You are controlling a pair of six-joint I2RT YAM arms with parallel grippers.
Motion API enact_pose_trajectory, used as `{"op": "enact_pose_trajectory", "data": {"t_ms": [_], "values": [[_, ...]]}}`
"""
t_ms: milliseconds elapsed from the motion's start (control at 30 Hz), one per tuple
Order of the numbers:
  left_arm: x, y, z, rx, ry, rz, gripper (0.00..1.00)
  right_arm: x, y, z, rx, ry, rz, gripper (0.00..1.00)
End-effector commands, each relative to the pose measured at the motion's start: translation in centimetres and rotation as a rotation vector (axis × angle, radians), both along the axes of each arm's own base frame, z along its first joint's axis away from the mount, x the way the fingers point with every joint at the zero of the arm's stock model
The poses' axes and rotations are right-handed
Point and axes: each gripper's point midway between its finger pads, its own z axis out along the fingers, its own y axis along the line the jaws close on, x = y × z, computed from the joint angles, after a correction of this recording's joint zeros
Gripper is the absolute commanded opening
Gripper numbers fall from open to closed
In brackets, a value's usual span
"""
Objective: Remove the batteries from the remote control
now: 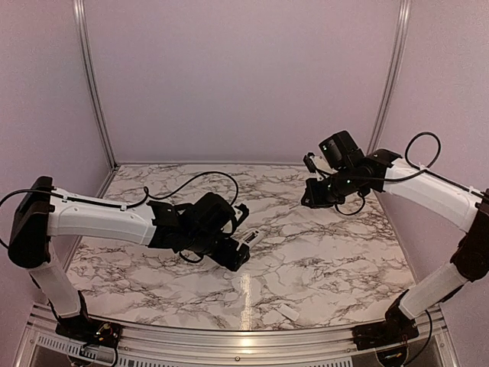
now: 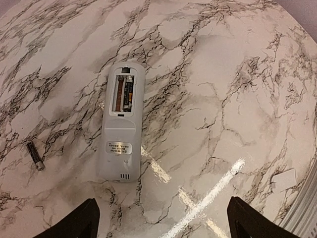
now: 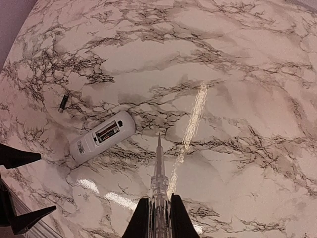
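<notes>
Marble bench (image 2: 237, 74) carries the remote control (image 2: 121, 134), its long axis pointing away from my left tool (image 2: 161, 220), spread apart just short of its near end; one battery (image 2: 129, 94) sits in its bay. My right tool (image 3: 157, 218), clamped on the pick (image 3: 158, 163), hangs farther from the remote.

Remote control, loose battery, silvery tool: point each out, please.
remote control (image 2: 120, 135), left wrist view, back panel below the open compartment
loose battery (image 2: 35, 155), left wrist view, middle of its body
silvery tool (image 3: 158, 168), right wrist view, mid-shaft

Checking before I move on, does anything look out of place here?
The remote control lies face down, compartment open. One battery lies loose on the table, apart from it, and the white cover sits away near the table's edge. Nothing looks damaged.
</notes>
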Motion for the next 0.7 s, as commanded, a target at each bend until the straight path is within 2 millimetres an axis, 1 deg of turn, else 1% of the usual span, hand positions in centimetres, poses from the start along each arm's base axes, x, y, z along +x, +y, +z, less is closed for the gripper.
{"op": "enact_pose_trajectory", "data": {"t_ms": [0,100,233,333,400,500,667], "values": [[0.5,-2.0,-0.3,-0.015,-0.034,-0.026,0.93,0.0,-1.2,1.5,-0.006,-0.034,-0.016,0.00],[1.0,-2.5,-1.2,0.010,-0.039,-0.015,0.91,-0.1,-1.8,1.3,-0.026,-0.032,-0.030,0.00],[1.6,-3.1,-2.0,0.031,-0.042,-0.013,0.90,-0.4,-1.7,1.3,-0.006,-0.025,-0.042,0.00],[2.4,-2.4,-2.9,0.095,-0.059,0.019,0.90,-0.6,-1.9,1.4,0.002,-0.025,-0.056,0.00],[2.8,-2.4,-3.0,0.090,-0.064,0.025,0.88,-0.7,-2.0,1.5,0.005,-0.027,-0.061,0.00],[3.2,-2.3,-3.5,0.093,-0.039,0.007,0.87,-0.9,-2.3,1.5,0.003,-0.028,-0.069,0.00],[3.9,-0.9,-5.4,0.144,0.036,0.000,0.84,-1.4,-2.6,1.3,0.003,-0.021,-0.075,0.00]]}}
